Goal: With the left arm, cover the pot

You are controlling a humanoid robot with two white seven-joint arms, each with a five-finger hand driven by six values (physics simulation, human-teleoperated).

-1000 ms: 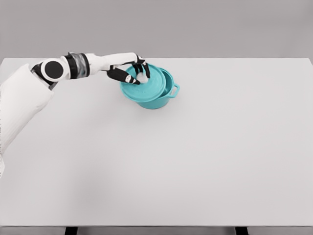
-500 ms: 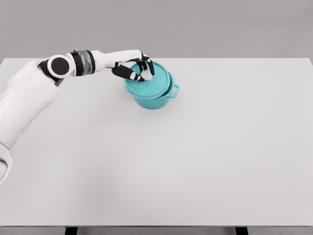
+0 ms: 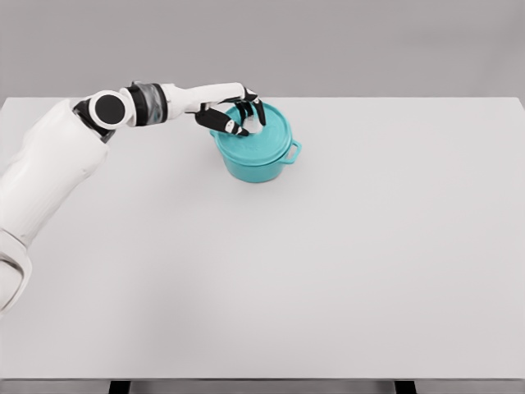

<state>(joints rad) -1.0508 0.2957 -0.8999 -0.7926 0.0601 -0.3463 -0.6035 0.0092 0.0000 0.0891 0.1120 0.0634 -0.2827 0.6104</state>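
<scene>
White table (image 3: pixel 328 263) fills the view under a grey wall. Near its far edge, left of centre, sits the teal pot (image 3: pixel 256 164), lid (image 3: pixel 261 141) resting on top. The left hand (image 3: pixel 232 115) grips the lid's knob from above.

White table (image 3: pixel 344 271), wide flat top filling most of the view, two dark legs (image 3: pixel 120 387) at the near edge, left and right, plain grey wall (image 3: pixel 369 41) beyond the far edge

Only the pot (image 3: pixel 256 158) interrupts the table (image 3: pixel 344 263).
</scene>
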